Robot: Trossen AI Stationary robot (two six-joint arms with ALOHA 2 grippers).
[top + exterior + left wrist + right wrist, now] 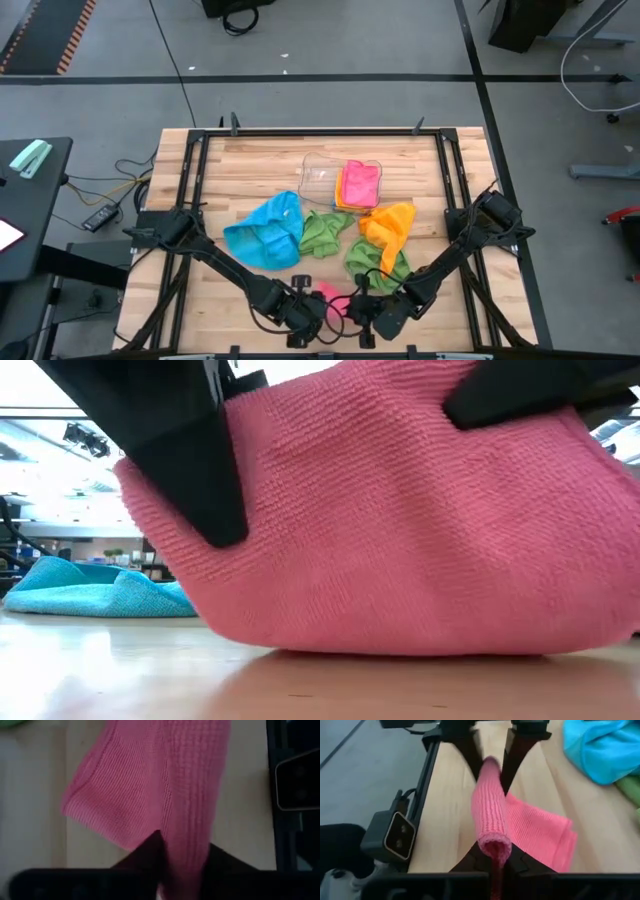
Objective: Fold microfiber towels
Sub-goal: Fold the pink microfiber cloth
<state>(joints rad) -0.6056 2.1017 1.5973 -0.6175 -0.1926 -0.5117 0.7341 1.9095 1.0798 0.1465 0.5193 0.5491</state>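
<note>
Both arms hold one pink towel at the table's near edge.
The left end effector and right end effector each clamp an end of it, sagging between them; next, likely lay it flat and fold. No writing is legible.
</note>
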